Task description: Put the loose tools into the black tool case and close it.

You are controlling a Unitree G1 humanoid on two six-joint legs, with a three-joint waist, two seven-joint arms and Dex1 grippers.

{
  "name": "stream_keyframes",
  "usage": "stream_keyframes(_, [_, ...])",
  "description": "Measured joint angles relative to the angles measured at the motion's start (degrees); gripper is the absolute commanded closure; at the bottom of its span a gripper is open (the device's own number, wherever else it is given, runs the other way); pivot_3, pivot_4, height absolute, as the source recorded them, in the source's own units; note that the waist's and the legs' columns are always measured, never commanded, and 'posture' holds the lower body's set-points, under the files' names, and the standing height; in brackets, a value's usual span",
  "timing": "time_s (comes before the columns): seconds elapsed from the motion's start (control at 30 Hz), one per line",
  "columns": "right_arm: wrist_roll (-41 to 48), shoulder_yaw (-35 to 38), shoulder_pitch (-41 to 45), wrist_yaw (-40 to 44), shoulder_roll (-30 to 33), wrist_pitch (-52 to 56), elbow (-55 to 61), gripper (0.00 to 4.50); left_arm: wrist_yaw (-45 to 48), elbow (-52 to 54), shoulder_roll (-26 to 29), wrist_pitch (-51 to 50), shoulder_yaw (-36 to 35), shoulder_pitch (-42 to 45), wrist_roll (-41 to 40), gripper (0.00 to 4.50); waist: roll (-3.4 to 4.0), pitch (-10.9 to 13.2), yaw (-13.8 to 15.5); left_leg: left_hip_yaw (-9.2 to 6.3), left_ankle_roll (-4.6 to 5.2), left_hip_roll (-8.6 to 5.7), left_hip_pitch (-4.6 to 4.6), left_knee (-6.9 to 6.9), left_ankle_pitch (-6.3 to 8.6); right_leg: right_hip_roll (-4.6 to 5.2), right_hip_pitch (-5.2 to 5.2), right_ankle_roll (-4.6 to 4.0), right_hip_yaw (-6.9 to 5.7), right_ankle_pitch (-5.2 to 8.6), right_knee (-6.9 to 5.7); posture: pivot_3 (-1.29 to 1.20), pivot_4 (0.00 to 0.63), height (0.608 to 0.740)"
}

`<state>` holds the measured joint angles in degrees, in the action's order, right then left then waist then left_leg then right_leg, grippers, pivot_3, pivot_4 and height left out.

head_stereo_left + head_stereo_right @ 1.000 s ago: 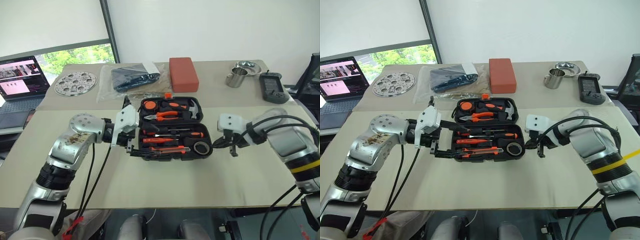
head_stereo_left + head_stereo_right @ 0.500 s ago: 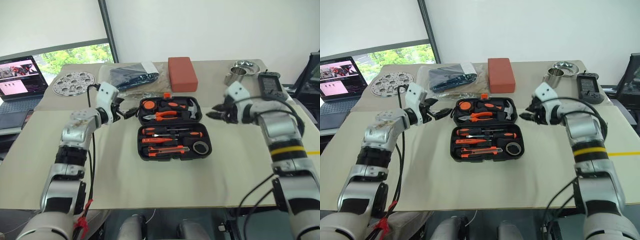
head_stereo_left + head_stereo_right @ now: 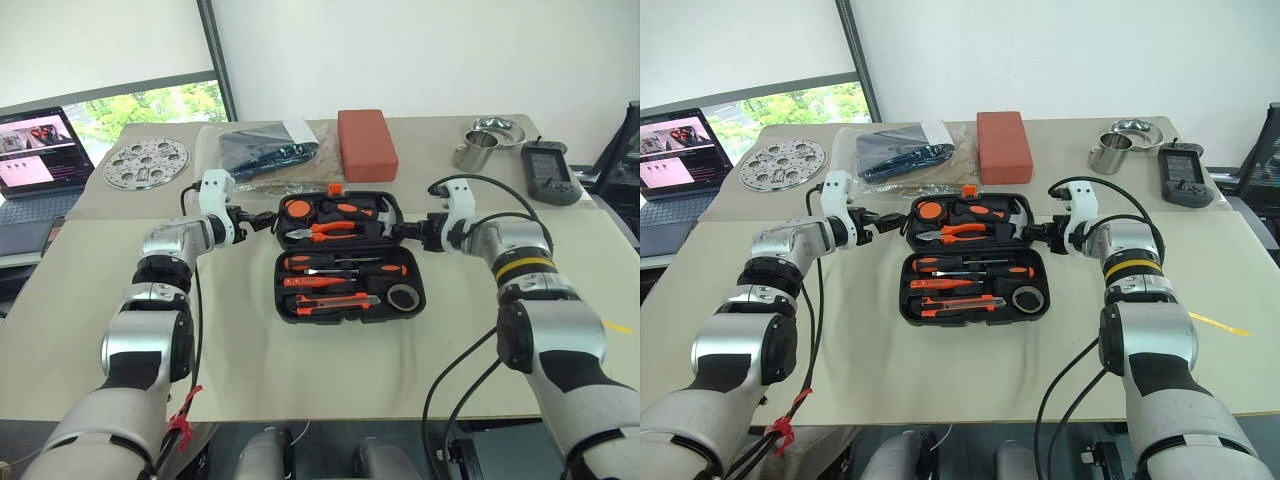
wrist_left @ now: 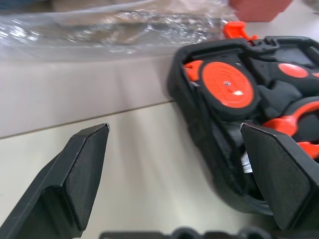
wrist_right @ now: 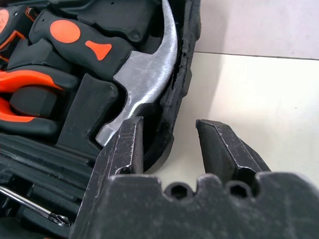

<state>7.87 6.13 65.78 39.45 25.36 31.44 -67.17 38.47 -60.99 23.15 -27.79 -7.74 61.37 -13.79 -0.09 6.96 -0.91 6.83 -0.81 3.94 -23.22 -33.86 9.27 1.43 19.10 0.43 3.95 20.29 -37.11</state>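
Flanking the open case mid-counter, your left pincer gapes wide; your right pincer straddles the far half's edge, part-open. Stiff plastic, probably light: take that half's side rims, fold forward.

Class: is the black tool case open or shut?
Open. The black tool case lies flat, both halves exposed, with hammer and screwdrivers visible inside.

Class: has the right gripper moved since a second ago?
Yes. The right gripper went from beside the case's near half, by the tape roll, away from the robot to the far half's edge.
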Motion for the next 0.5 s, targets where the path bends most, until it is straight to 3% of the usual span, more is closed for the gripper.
stream_keyframes(0.03, [0.2,0.7,0.1,0.1,-0.1,0.0,-0.6,2.5,0.7,-1.0,-0.1,0.0,-0.1,0.1,0.0,0.0,0.0,0.0,-0.1,0.0,-0.02,0.01,0.0,0.01,-0.01,-0.01,0.02,0.0,-0.01,0.0,0.0,0.0,0.15,0.74])
stream_keyframes(0.13, [0.6,1.9,0.4,0.9,-0.4,0.0,-1.7,3.21,2.4,-3.1,-0.1,-0.1,-0.3,0.6,0.1,0.0,0.0,0.0,-0.3,0.0,-0.06,0.02,0.0,0.01,-0.04,-0.03,0.05,0.0,-0.01,0.0,0.0,0.0,0.15,0.74])
stream_keyframes(0.27, [0.7,2.5,0.8,1.0,-1.2,-0.6,-2.0,4.47,2.9,-5.1,-0.2,0.1,-0.1,1.8,0.8,0.0,0.0,0.0,-0.6,-0.01,-0.06,0.04,0.04,0.03,-0.03,-0.03,0.05,0.0,-0.01,0.0,0.0,0.0,0.15,0.74])
stream_keyframes(0.5, [-0.1,1.6,0.8,2.0,-1.5,-0.9,-1.6,4.47,1.5,-7.6,-1.2,1.2,-0.2,2.4,2.7,0.0,0.0,0.0,-1.3,-0.05,-0.06,0.03,0.03,0.03,-0.04,-0.04,0.06,0.0,-0.03,0.0,-0.06,0.0,0.15,0.74])
